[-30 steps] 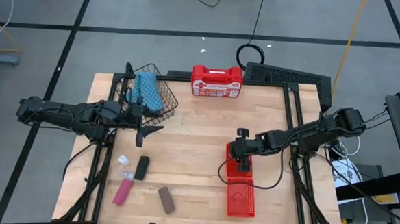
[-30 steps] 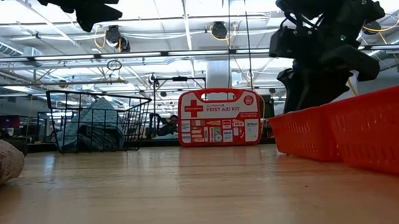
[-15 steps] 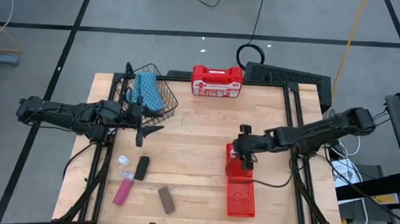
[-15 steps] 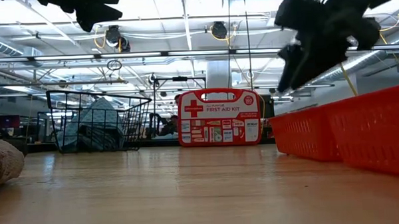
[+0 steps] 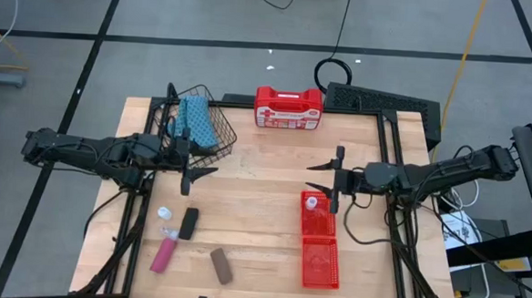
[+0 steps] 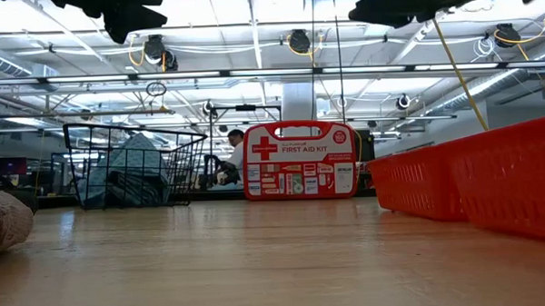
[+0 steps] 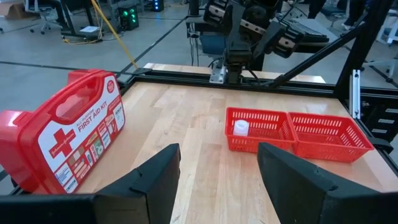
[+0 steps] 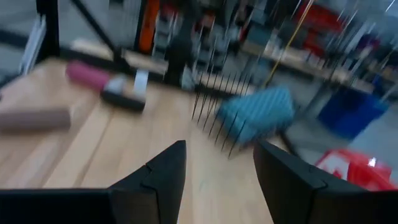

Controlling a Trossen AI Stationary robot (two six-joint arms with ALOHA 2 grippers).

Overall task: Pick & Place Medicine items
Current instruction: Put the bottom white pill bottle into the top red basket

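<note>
My right gripper (image 5: 326, 180) hangs open and level just beyond the far end of the red tray (image 5: 330, 262), pointing toward the table's left. One white bottle (image 5: 311, 203) stands in the tray's far compartment and also shows as the white bottle (image 7: 240, 128) in the left wrist view. Near the table's left near corner lie a white bottle (image 5: 165, 215), a black piece (image 5: 188, 222), a pink piece (image 5: 162, 253) and a brown piece (image 5: 221, 265). My left gripper (image 5: 199, 176) waits open, beside the wire basket, above those pieces.
A wire basket (image 5: 203, 127) holding blue cloth stands at the far left. The red first aid case (image 5: 288, 107) stands upright at the far edge. The tray's near compartment (image 5: 320, 266) has nothing in it. Bare wood lies between the two arms.
My right gripper has risen out of the red tray's far compartment, moved toward the far edge and tipped from pointing down to level. A white bottle now shows in the compartment where the gripper stood.
</note>
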